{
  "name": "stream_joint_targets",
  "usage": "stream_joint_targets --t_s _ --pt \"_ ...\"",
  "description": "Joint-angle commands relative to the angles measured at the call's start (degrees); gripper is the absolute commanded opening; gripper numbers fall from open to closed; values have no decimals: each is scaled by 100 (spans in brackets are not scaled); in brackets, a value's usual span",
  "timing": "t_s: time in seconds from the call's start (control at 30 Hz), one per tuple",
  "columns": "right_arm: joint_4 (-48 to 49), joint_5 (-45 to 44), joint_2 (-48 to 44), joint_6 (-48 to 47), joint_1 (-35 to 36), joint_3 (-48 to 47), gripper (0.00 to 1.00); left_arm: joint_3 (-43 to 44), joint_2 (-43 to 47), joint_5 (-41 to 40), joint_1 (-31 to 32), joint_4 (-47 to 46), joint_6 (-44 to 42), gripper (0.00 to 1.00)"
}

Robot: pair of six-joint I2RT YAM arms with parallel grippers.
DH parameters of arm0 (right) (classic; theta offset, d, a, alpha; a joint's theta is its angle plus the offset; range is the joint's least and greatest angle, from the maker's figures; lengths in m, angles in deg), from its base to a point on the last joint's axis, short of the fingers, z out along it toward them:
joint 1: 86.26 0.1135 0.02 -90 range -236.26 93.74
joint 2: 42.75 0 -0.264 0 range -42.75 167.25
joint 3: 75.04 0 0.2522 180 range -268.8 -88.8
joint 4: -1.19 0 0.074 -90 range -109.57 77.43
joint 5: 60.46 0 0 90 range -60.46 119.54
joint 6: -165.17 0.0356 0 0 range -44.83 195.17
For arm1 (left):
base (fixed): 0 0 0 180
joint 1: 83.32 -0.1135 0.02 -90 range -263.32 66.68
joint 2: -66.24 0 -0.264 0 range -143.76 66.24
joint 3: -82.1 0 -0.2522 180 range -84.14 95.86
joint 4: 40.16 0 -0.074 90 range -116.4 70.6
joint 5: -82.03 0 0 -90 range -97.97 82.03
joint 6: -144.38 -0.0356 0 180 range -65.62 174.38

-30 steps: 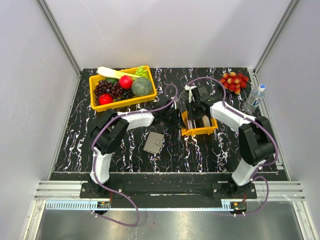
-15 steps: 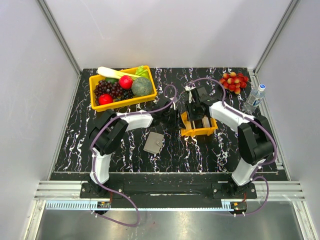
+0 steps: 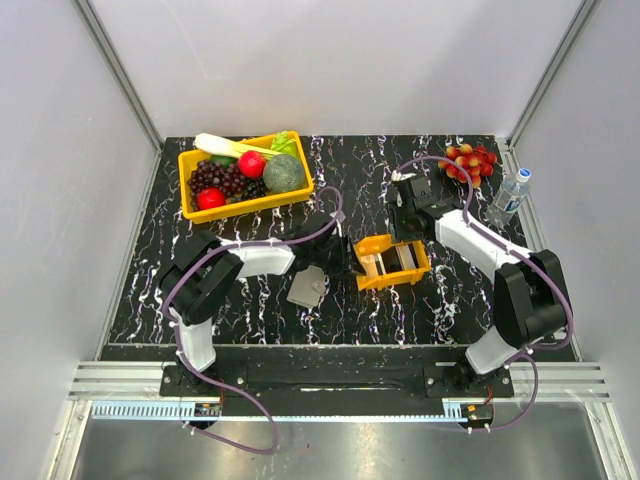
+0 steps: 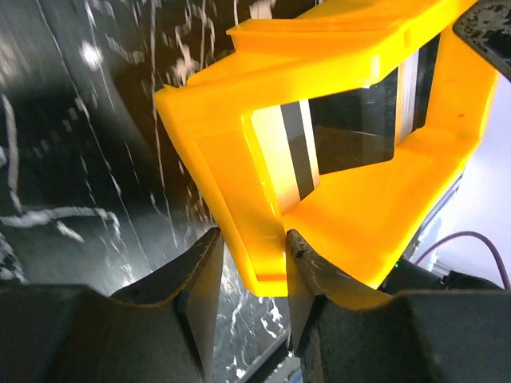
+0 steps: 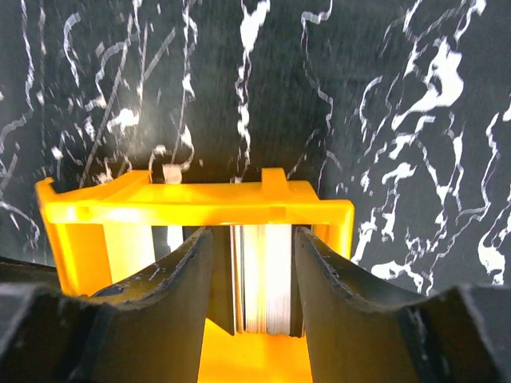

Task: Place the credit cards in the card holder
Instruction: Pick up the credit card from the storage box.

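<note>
Left gripper clamped the small orange tray's left wall, likely steadying it; right gripper straddled the upright credit cards, grip unclear.

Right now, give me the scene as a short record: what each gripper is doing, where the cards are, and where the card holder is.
left gripper: shut on a side wall of the orange tray
right gripper: one finger on each side of the card stack; contact cannot be told
credit cards: standing on edge in the orange tray
card holder: folded shut, flat on the table, left of the tray and apart from it, in neither gripper
</note>
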Motion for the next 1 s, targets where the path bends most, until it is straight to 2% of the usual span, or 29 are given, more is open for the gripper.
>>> stream_joint_targets --t_s 0.0,0.03,0.1,0.17,0.23,0.37,0.43,0.57,0.67,0.77,0.97 --pt "-163 21 -374 229 4 296 52 -524 570 25 495 -564 659 13" --pt "-172 39 -435 237 4 366 52 -621 623 8 670 -652 756 18" --pt "-154 127 -558 246 -4 507 52 -779 684 16 961 -810 897 38" --pt "-163 206 -708 264 -4 647 52 -876 781 16 1128 -838 907 44" --pt "-163 302 -910 273 -4 762 52 -999 1009 -80 1208 -654 776 57" --pt "-181 478 -1332 255 -4 920 53 -1150 1571 -667 1208 -84 276 69" --pt "-303 662 -1464 168 -4 929 54 -975 1817 -1185 1208 547 -102 72" --pt "-444 1093 -1526 184 -4 912 54 -483 2065 -2171 1007 1314 -858 85" --pt "-436 1436 -1482 237 -4 956 54 27 1714 -2076 603 1464 -1359 84" --pt "-479 1472 -1420 281 -13 938 54 484 1258 -1594 365 1421 -1904 83" --pt "-629 1349 -1131 141 -4 719 54 1083 474 -1092 338 1509 -2591 69"
